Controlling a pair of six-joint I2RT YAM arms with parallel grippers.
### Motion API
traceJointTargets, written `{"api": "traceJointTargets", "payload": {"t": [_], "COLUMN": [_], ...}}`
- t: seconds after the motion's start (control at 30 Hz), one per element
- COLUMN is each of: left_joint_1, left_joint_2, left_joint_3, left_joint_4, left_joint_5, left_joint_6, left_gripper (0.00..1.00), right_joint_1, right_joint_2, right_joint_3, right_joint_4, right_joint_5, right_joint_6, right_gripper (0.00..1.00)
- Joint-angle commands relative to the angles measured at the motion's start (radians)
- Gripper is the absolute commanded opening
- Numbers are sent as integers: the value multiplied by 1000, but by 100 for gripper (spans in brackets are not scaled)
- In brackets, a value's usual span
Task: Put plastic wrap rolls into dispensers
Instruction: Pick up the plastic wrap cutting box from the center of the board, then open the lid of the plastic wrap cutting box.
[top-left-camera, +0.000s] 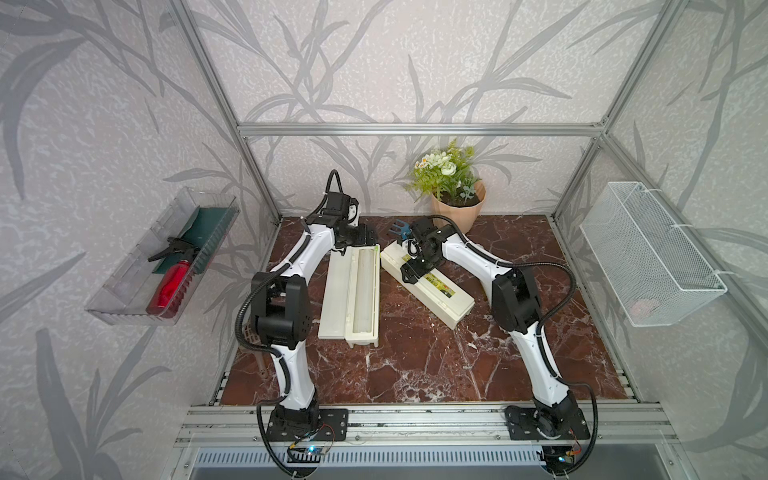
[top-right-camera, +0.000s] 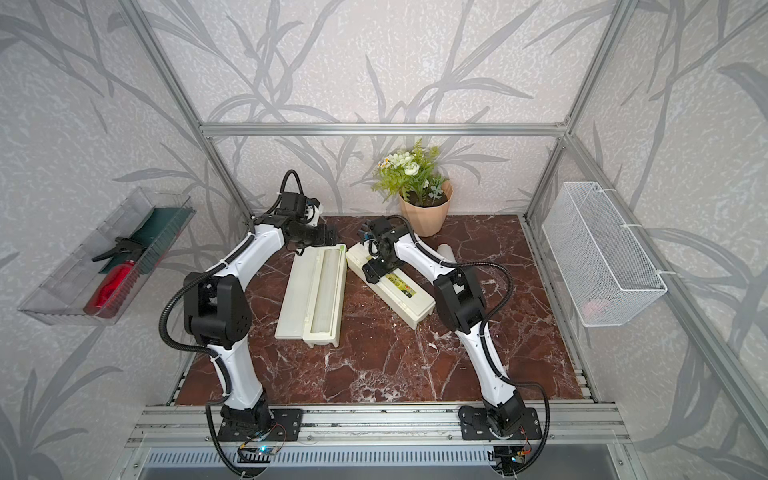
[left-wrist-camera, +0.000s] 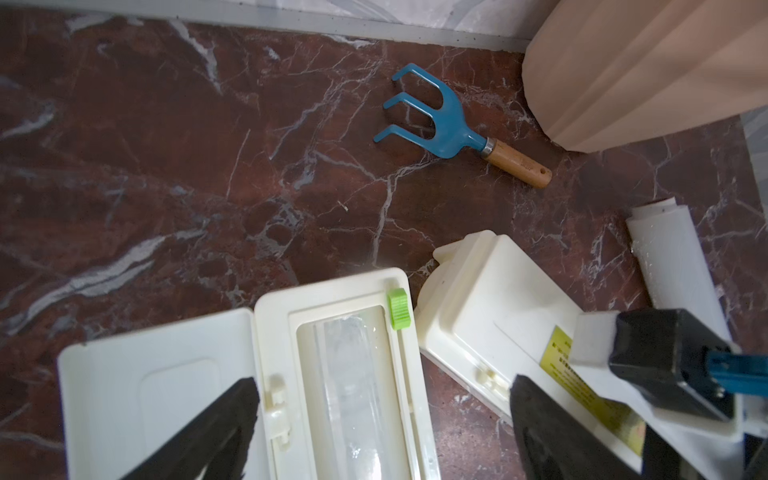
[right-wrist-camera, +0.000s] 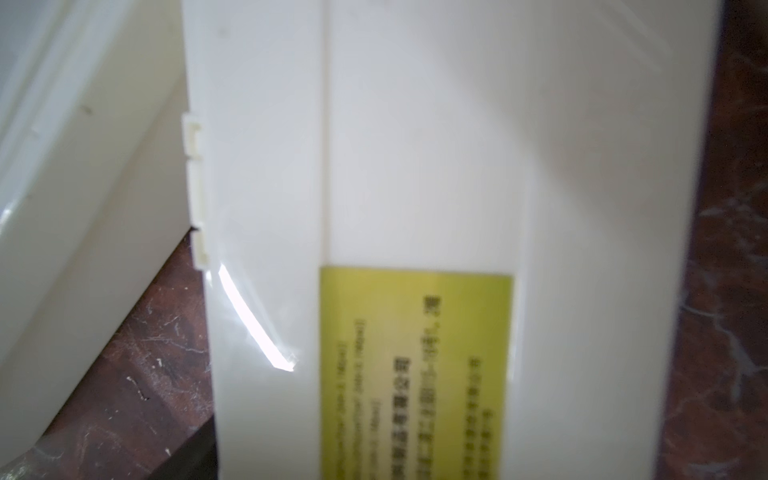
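Black fingers (left-wrist-camera: 232, 415) of the left gripper (left-wrist-camera: 382, 384) stand wide apart above the open dispenser (top-left-camera: 336, 291), in whose trough one plastic wrap roll (top-left-camera: 365, 291) lies. The right gripper (top-left-camera: 410, 271) is low over the closed dispenser (top-left-camera: 444, 297); it is spread wide. A second roll (left-wrist-camera: 673, 266) lies on the marble table (top-left-camera: 415, 365) just beside that closed box

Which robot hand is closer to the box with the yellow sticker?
Right. The right gripper is directly over the closed box; the left gripper is beside it, over the open box's far end.
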Motion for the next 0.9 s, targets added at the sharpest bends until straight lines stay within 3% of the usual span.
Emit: {"api": "traceJointTargets", "payload": {"t": [0.0,0.1,0.3,0.4,0.53,0.7,0.87], "left_joint_1": [8,10,25,40,41,42,44], "left_joint_2": [-61,-114,-274,-303,-281,-262,-270], "left_joint_3": [-27,-73,-309,-363,-331,-301,-303], "left_joint_4": [12,-10,153,227,205,232,251], "left_joint_5": [50,172,382,462,519,583,636], "left_joint_6": [205,378,677,699,778,795,786], "left_gripper": [95,92,92,93,96,100,100], "right_joint_1": [-30,-55,-122,-142,-158,-160,-160], "right_joint_2": [-119,-173,-219,-216,-200,-167,-184], "right_joint_3": [-24,-36,-26,7,58,155,129], "right_joint_4": [37,43,44,12,-51,-202,-238], "right_joint_5": [-122,-238,-376,-450,-540,-620,-664], "right_joint_6": [-28,-72,-154,-230,-346,-549,-680], "right_gripper": [66,66,66,65,64,64,64]}}
